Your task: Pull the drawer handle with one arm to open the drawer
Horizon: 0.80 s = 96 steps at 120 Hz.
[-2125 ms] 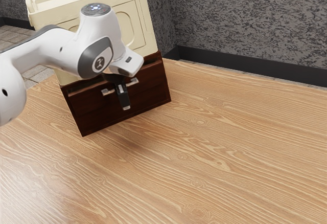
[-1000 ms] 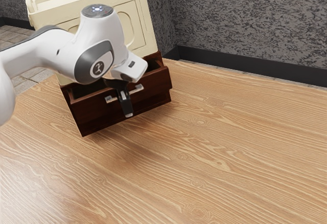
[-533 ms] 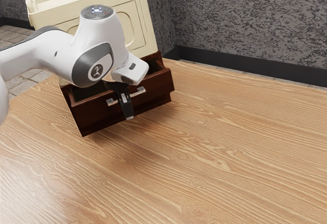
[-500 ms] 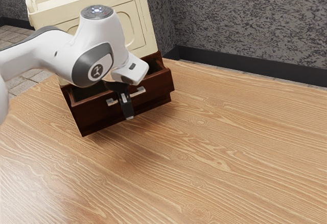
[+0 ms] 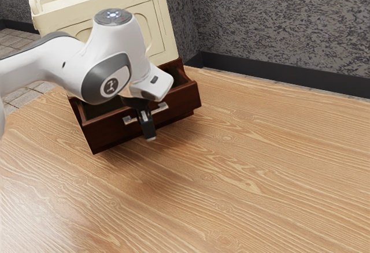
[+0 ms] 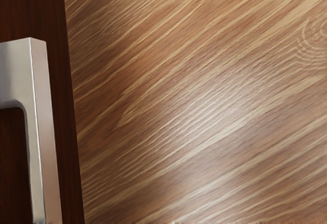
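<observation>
While the drawer (image 5: 184,99) is standing partly open at nine o'clock from the exterior view's centre, the gripper (image 5: 150,136) is pointing toward six o'clock across the silver handle (image 5: 161,108), whose ends are reaching toward two and eight o'clock. I am not managing to tell how far open the gripper is standing, or whether it is holding the handle.

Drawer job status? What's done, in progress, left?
Done: drawer is partly open, its hollow visible behind the front. In hand: probably the pull; pincer is at the middle of the handle, though I can't confirm a grip. Left: likely more pulling if fully open is the goal; remaining travel can't be read from here.
</observation>
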Available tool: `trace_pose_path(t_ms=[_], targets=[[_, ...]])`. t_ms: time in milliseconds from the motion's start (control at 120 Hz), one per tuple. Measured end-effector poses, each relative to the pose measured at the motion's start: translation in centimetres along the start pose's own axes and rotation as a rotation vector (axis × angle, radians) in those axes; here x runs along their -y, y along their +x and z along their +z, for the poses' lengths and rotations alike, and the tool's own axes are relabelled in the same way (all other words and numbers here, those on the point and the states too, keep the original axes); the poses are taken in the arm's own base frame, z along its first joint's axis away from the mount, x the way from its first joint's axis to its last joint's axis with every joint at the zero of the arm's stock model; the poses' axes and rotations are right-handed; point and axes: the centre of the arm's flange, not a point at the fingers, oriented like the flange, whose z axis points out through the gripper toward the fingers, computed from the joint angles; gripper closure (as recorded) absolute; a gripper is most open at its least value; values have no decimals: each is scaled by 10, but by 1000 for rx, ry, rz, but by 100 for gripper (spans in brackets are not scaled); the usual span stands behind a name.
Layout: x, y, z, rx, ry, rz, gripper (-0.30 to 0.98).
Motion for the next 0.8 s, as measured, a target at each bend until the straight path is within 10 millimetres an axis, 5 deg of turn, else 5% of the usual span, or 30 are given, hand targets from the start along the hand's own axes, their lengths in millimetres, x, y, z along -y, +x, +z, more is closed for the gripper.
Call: trace_pose_path(t_ms=[800], targets=[[-31, 1, -6, 4, -6, -9, 4]])
